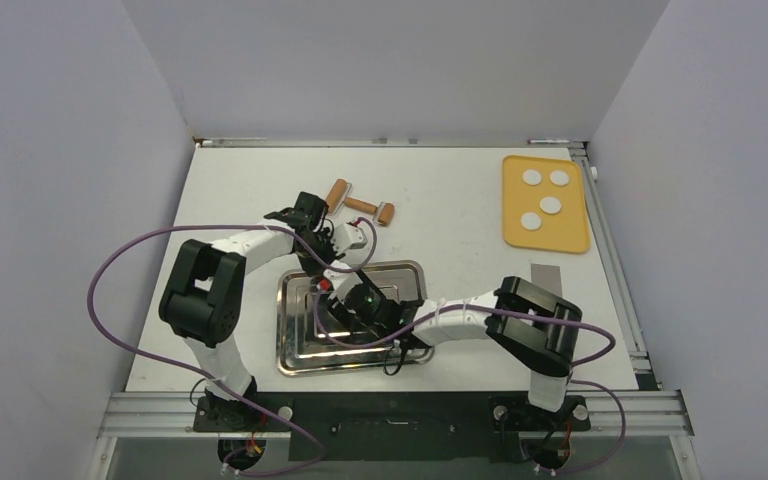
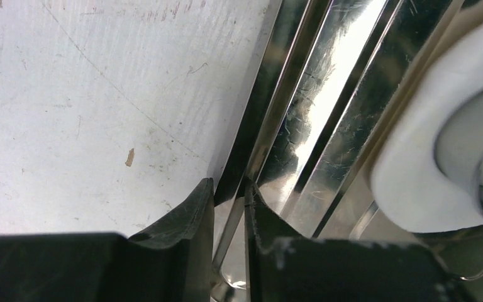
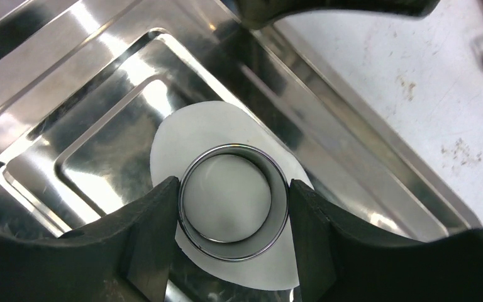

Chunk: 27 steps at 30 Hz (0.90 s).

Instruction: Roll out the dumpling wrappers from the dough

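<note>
Several small round white dumpling wrappers (image 1: 551, 205) lie on a yellow board (image 1: 570, 236) at the far right. A white oval dough sheet (image 3: 195, 126) lies in the steel tray (image 1: 405, 270). My right gripper (image 3: 234, 211) is shut on a round metal cutter ring (image 3: 233, 253) that stands on the dough sheet, with dough filling its inside. In the top view the right gripper (image 1: 348, 310) is over the tray's middle. My left gripper (image 2: 229, 195) is shut on the tray's rim (image 2: 270, 113) at its back edge, left of the middle. The dough sheet also shows in the left wrist view (image 2: 409, 170).
A wooden rolling pin (image 1: 360, 205) with a wooden handle and metal brackets lies on the white table behind the tray, close to the left arm's wrist. A grey strip (image 1: 546, 272) lies below the yellow board. Walls enclose the table on three sides.
</note>
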Tool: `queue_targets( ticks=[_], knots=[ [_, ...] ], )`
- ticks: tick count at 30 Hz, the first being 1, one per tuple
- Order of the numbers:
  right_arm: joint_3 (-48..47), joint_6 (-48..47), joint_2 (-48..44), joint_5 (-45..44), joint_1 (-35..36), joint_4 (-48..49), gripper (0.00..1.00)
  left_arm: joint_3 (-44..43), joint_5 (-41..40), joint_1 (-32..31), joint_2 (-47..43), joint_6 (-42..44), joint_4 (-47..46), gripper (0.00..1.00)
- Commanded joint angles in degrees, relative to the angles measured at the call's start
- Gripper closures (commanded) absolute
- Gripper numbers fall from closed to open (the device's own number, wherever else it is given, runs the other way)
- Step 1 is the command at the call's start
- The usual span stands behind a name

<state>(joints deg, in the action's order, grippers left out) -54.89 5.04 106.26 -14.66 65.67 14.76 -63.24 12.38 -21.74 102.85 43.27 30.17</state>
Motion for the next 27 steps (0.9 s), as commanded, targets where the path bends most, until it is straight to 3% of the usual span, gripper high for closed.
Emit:
queue_targets(
  ticks=[1, 5, 9, 14, 19, 23, 27],
  knots=[
    [8.56, 4.76, 0.48, 2.03, -0.14, -12.64, 0.92, 2.53, -0.41, -0.49, 2.50, -0.27, -0.78, 0.94],
    [3.79, 4.23, 4.23, 1.55, -5.18, -10.37, 0.92, 2.61, -0.56, -0.74, 2.36, -0.29, -0.85, 1.00],
    [-2.77, 0.38, 7.30, 2.99, -0.39, -9.00, 0.92, 2.32, -0.59, -0.91, 2.66, -0.12, -0.44, 1.00],
    [3.52, 3.55, 3.65, 3.88, 4.26, -11.70, 0.92, 2.11, -0.75, -1.07, 2.97, 0.56, -0.80, 1.00],
    [8.62, 8.08, 1.38, -0.31, -3.20, -16.03, 0.92, 2.95, -1.39, -1.16, 2.40, 0.81, -1.72, 1.00],
    [0.46, 6.16, 6.42, -1.14, -5.19, -13.62, 0.92, 3.61, -1.48, -1.27, 1.92, 0.85, -2.01, 1.00],
    [-6.65, 3.92, 11.30, -0.40, 1.88, -14.57, 0.91, 2.95, -1.66, -1.26, 2.30, 1.12, -1.34, 1.00]
  ],
)
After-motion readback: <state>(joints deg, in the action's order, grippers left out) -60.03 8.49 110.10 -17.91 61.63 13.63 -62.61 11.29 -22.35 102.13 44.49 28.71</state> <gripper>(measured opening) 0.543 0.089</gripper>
